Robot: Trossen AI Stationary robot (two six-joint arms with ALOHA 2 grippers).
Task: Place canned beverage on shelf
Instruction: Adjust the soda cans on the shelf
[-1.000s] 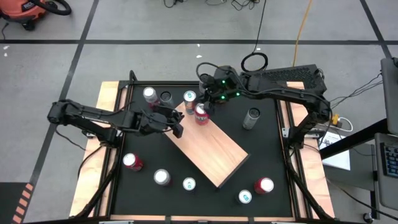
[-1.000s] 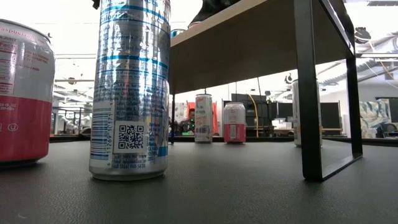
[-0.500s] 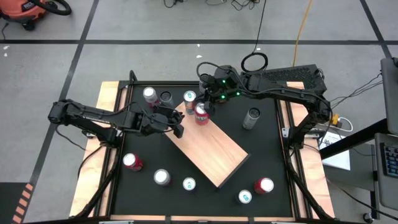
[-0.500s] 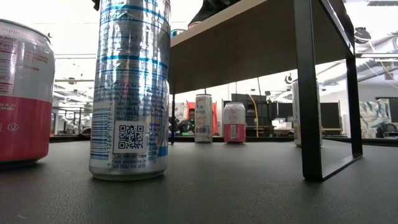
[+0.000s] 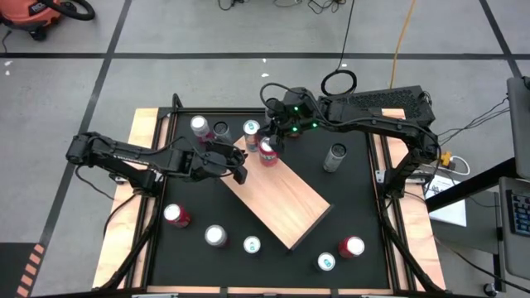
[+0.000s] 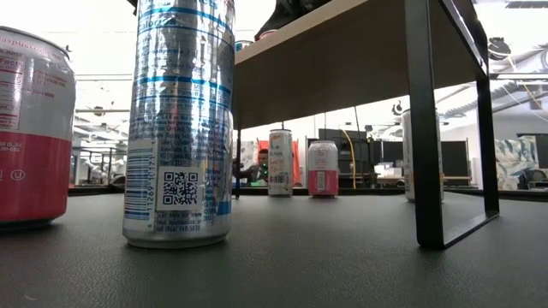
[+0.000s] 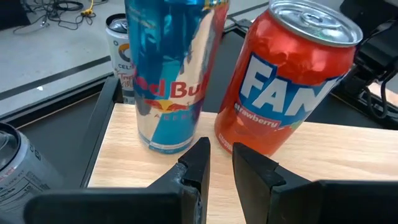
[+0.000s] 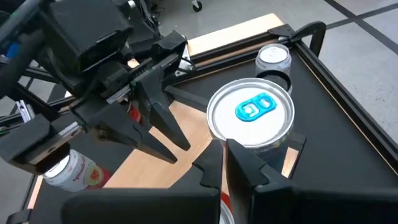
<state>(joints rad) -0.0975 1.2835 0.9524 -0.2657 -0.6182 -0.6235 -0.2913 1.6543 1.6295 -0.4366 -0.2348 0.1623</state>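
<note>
On the shelf point(image 5: 277, 192), a blue can point(image 7: 173, 74) and a red can point(image 7: 283, 81) stand side by side at its far end. The left end effector point(image 7: 219, 163) hovers empty just before them, fingers slightly apart. The right end effector point(image 8: 225, 163) is clenched shut, empty, just above the blue can.

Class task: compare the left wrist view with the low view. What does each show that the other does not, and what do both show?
Only the left wrist view shows the left gripper, empty, pointing at a blue can and a red can standing on the shelf. Only the low view shows the shelf's black leg and a tall silver can close up on the table. Both show the wooden shelf.
</note>
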